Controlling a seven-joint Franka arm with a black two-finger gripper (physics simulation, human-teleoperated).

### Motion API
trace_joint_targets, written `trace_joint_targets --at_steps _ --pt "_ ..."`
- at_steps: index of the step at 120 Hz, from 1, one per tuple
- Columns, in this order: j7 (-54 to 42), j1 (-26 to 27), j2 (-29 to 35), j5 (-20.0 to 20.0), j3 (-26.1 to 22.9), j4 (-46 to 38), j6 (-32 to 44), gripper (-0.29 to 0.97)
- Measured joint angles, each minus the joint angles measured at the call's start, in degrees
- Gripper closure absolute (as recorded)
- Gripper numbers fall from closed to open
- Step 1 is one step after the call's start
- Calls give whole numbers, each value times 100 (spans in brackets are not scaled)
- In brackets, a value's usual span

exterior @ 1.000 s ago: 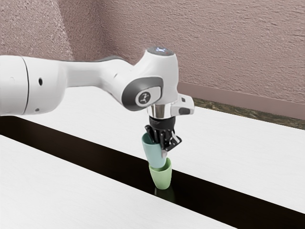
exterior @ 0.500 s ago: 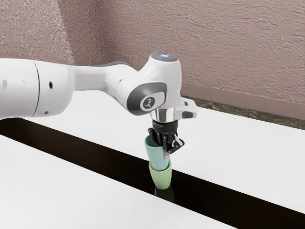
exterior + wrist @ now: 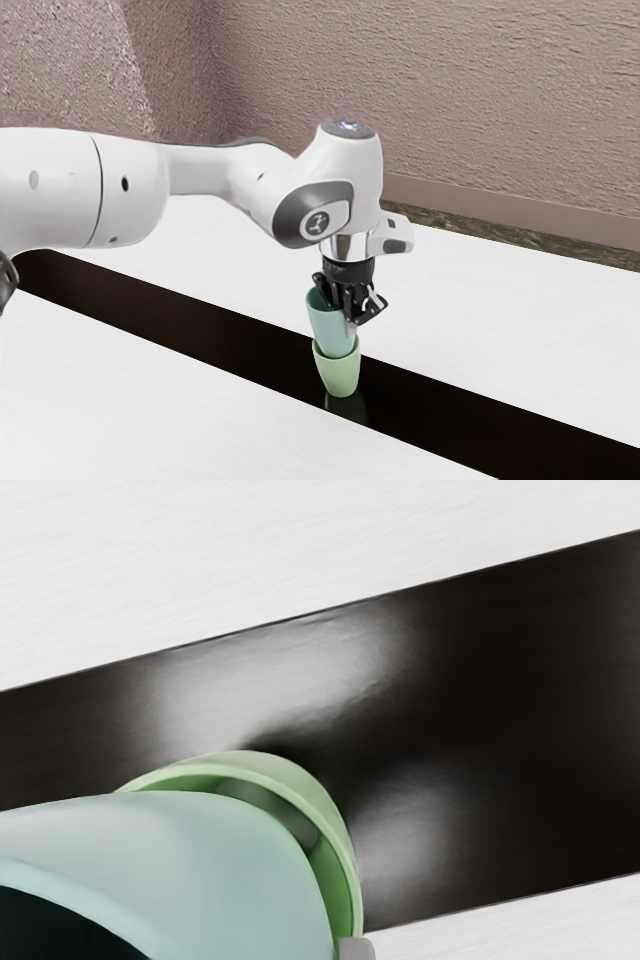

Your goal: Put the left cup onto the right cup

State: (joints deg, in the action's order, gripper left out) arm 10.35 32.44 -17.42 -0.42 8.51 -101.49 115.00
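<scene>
Two cups stand stacked on the bench's [image 3: 520, 310] dark strip [image 3: 150, 300], the pale teal cup [image 3: 328, 325] upright inside the green cup [image 3: 338, 372]. The black tool [image 3: 350, 305] points straight down and pinches the teal cup's rim between narrowly spread fingers. The white arm [image 3: 200, 190] reaches in level from the exterior view's left.

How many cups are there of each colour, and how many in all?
teal cup: 1
green cup: 1
Total: 2 cups
</scene>
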Motion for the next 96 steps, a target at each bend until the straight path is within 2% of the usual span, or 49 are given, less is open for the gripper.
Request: trace_joint_targets --at_steps 41,69,81,96 --pt "-15 -1 -69 -7 0 -12 104 78" --pt "-12 0 -61 -83 2 -13 138 32" --pt "8 10 -42 -91 2 -9 141 21" --pt "35 25 -10 -83 2 -5 134 12"
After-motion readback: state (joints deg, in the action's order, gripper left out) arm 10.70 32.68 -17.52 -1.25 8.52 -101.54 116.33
